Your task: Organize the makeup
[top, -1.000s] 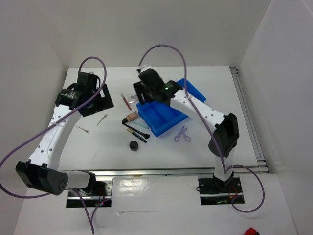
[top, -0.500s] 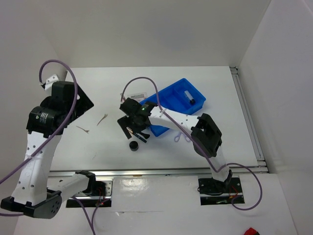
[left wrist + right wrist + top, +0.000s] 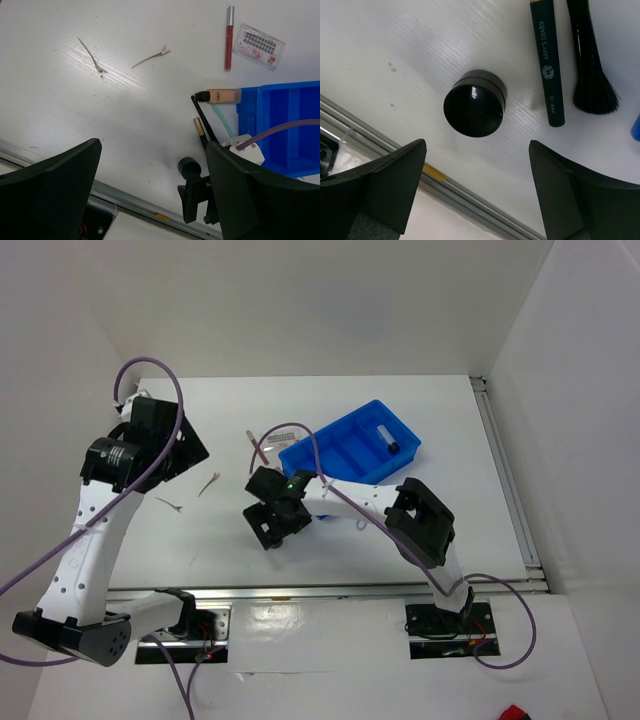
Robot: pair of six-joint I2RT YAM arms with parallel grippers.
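The black round jar (image 3: 475, 102) stands on the white table, just beyond my open right gripper (image 3: 477, 145), between its two fingers and untouched. A dark pencil (image 3: 547, 65) and the black brush (image 3: 592, 80) lie beside it. From above, the right gripper (image 3: 272, 525) hovers over the jar near the front edge. My left gripper (image 3: 154, 150) is open, empty and high over the table's left (image 3: 175, 450). Its view shows two thin clips (image 3: 91, 57) (image 3: 150, 57), the pink stick (image 3: 229, 37), the white card (image 3: 260, 44), the beige tube (image 3: 220, 96) and the jar (image 3: 187, 166).
The blue divided tray (image 3: 340, 435) sits right of centre and holds the clear bottle (image 3: 386, 437). Its near-left corner (image 3: 250, 107) lies by the beige tube. A metal rail (image 3: 470, 192) runs along the table's front edge, close to the jar.
My right gripper has come from the tray's left end toward the front edge and now hangs over the black jar. My left arm has shifted its pose at the left.
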